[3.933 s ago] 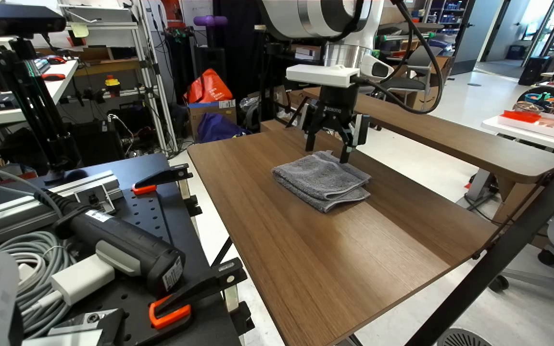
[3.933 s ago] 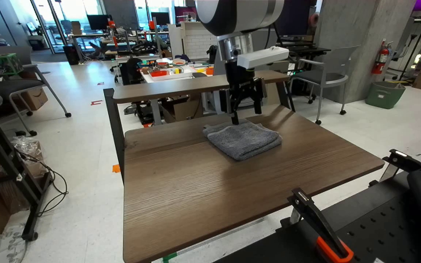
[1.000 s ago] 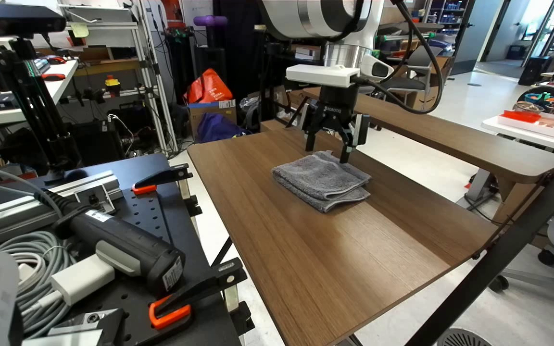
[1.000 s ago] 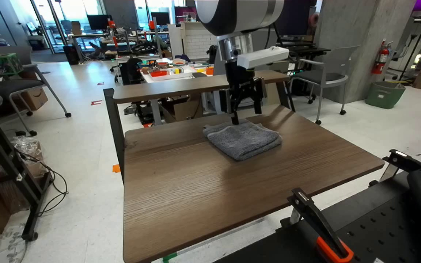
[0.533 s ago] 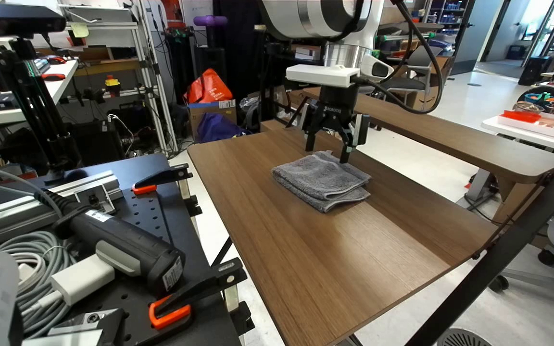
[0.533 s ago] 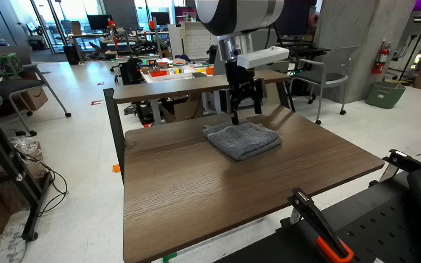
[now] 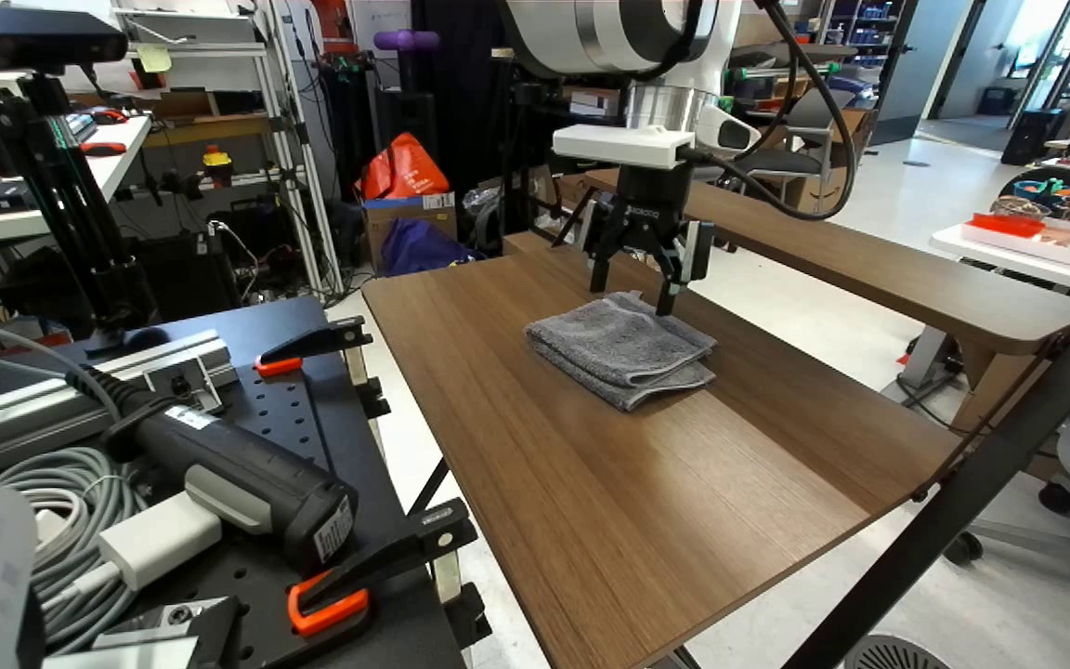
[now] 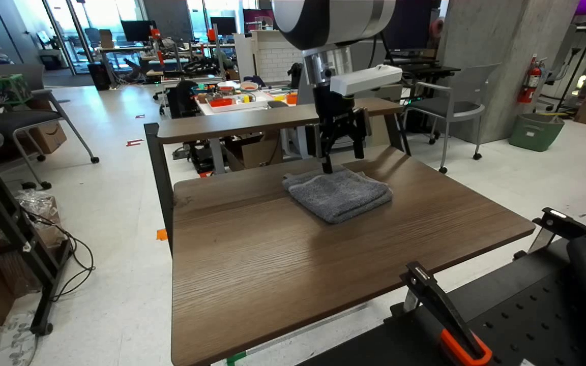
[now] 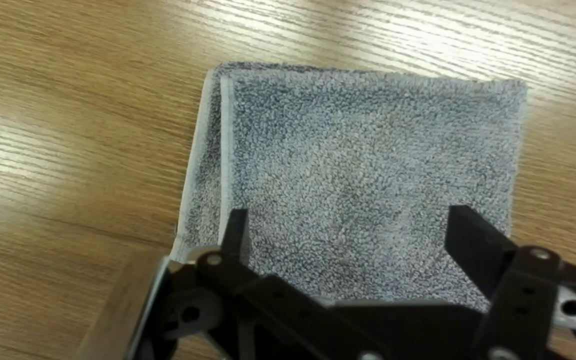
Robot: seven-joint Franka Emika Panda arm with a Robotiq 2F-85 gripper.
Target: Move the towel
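Poised, with nothing held

Nearest, in an exterior view, a black clamp with orange trim sat at the edge of a black, hole-dotted bench, by the near edge of the brown wood-grain tabletop. Well in from that edge, and slightly closer to the far one, lay the grey, roughly square folded terry towel. It would likely handle light, limp and unbreakable, its pile grippy. The risk, I judged, was layers parting: in the wrist view hems along one side sat staggered. A deep pinch through every layer, tips nearly to the tabletop, seemed better than nipping the top ply. Over the towel hung the black two-fingered claw, jaws spread wide, gripping nothing; whether a tip touched the pile I could not tell. Beyond the far edge ran a long, raised brown wooden shelf.
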